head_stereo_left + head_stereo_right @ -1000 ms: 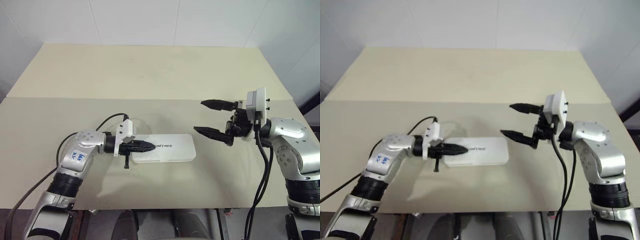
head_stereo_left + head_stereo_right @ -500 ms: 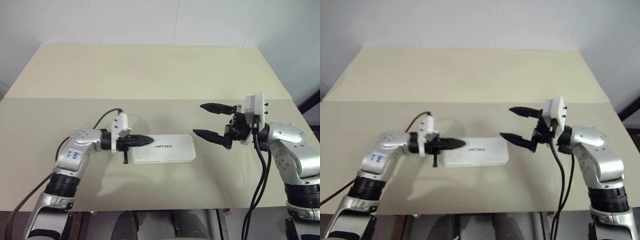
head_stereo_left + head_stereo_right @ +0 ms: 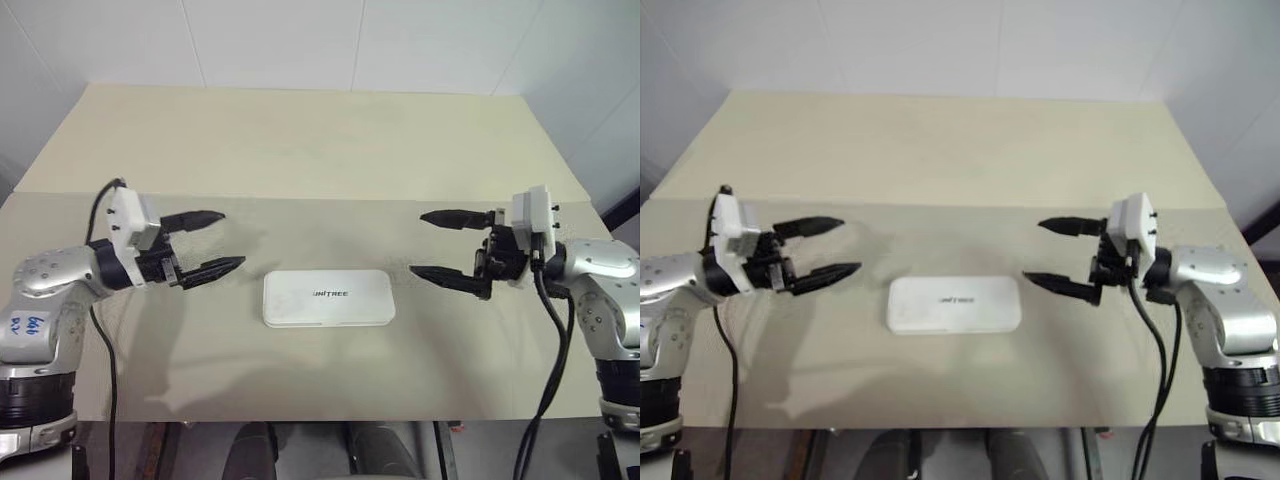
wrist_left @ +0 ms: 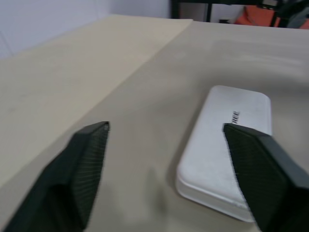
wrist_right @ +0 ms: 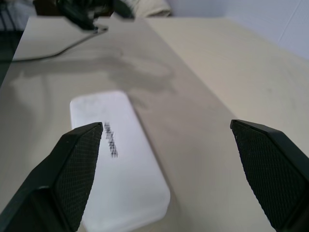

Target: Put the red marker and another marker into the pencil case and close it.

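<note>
A: Case [image 3: 329, 298]: white, lid down flat, mid-table, between both arms. Status?

B: Lid appears fully seated; lettering faces up. No marker lies loose on the table [image 3: 300, 150], so both are presumably inside, though contents cannot be checked through the lid.

A: Left gripper [image 3: 216, 241]?

B: Fingers spread wide, empty, raised well to the left of the case, not touching it.

A: Right gripper [image 3: 444, 245]?

B: Likewise wide, empty, off the case's right end, apart from it.

A: Remaining items?

B: None evident; task judged complete, or nearly so.
</note>
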### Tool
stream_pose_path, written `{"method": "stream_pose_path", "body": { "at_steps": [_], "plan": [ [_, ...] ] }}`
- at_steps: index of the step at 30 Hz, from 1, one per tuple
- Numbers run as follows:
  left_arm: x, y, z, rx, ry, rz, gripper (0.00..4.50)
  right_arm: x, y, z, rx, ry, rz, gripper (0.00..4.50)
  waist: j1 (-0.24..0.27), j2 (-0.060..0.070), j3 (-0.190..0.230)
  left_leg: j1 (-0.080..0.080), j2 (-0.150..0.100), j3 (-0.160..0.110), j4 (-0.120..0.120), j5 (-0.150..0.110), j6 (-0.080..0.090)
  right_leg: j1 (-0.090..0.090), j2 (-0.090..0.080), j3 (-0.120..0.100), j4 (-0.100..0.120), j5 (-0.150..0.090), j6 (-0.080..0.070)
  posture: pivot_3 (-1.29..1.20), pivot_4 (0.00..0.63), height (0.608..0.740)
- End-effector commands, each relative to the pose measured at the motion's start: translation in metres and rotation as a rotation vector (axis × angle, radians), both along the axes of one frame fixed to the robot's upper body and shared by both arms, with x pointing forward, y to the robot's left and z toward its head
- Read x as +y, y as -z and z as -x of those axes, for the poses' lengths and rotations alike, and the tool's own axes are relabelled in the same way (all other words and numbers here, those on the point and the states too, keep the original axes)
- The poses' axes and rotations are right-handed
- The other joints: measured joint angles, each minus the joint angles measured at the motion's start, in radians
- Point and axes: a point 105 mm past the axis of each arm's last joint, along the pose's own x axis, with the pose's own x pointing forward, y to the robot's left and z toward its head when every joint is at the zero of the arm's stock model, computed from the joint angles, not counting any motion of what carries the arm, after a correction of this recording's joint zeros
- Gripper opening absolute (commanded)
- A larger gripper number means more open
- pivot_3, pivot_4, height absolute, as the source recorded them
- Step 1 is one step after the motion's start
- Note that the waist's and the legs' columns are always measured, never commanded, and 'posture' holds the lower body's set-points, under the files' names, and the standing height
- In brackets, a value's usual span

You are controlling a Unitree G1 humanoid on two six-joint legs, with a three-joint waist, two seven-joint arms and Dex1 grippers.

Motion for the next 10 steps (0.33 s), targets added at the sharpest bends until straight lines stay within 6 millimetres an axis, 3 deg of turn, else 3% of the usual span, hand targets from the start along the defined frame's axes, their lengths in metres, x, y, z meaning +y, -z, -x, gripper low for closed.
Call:
{"method": "stream_pose_path", "body": {
  "at_steps": [1,10],
  "plan": [
    [0.0053,-0.0113,0.0066,-0.048,0.002,-0.008,4.47,-0.0164,-0.0072,0.0017,-0.052,0.017,0.030,4.50,-0.001,0.000,0.000,0.000,0.000,0.000,0.000,0.000,0.000,0.000,0.000,0.000,0.000,0.000,0.000,0.00,0.150,0.740],
    [0.0045,-0.0071,0.0125,-0.034,0.004,-0.042,4.47,-0.0171,0.0004,-0.0063,-0.082,0.038,0.035,4.50,-0.004,0.001,0.000,0.001,0.000,0.000,-0.002,0.000,0.000,0.000,0.000,0.000,-0.001,0.000,-0.001,0.00,0.150,0.740]
  ]
}}
